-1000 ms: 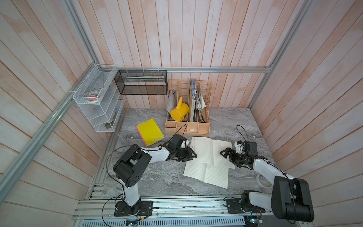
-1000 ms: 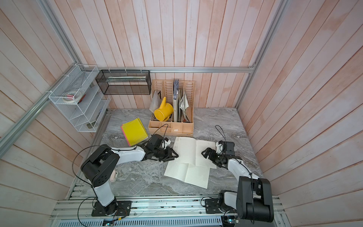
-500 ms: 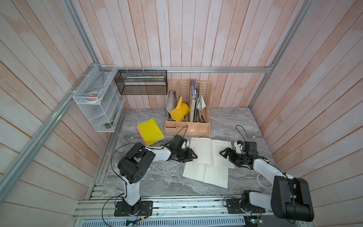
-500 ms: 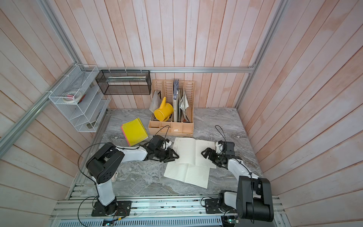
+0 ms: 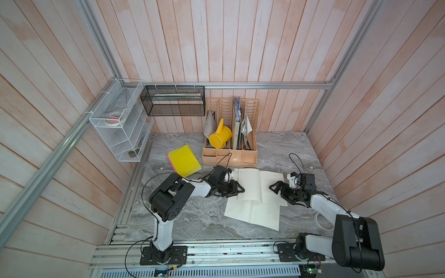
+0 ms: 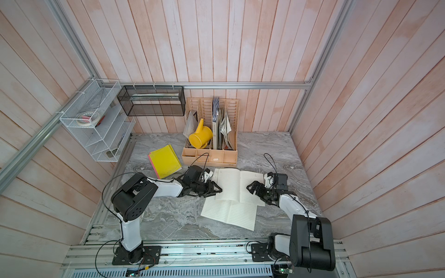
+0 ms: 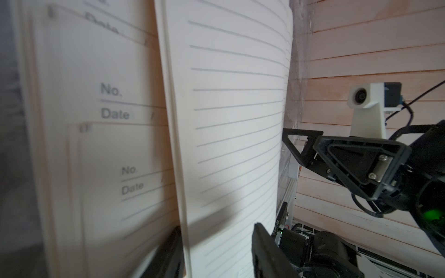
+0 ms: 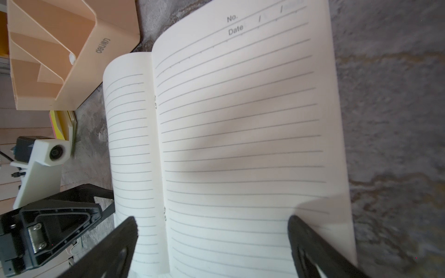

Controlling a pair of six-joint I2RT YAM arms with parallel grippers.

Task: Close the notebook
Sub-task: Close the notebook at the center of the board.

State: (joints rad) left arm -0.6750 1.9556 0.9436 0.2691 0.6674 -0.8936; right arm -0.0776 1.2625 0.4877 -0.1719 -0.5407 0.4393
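Observation:
The notebook (image 5: 255,185) lies open on the marble table, cream lined pages up, in both top views (image 6: 234,185). My left gripper (image 5: 238,190) is at its left edge. In the left wrist view the jaws (image 7: 216,227) stand apart, one finger under the left page edge (image 7: 183,168) and one over the page, with a gap showing. My right gripper (image 5: 277,191) hovers at the right page, open wide. The right wrist view shows its jaws (image 8: 212,219) spanning the right page (image 8: 240,132), with nothing held.
A second open lined notebook (image 5: 252,213) lies partly under the first, nearer the front. A beige file organiser (image 5: 230,154) with a yellow watering can (image 5: 219,138) stands just behind. A yellow folder (image 5: 184,161) lies at the left, a tape roll (image 5: 321,220) at the right.
My left arm's elbow has swung a little to the right and its gripper has edged closer to the notebook's left edge. The right arm and the notebook have barely moved.

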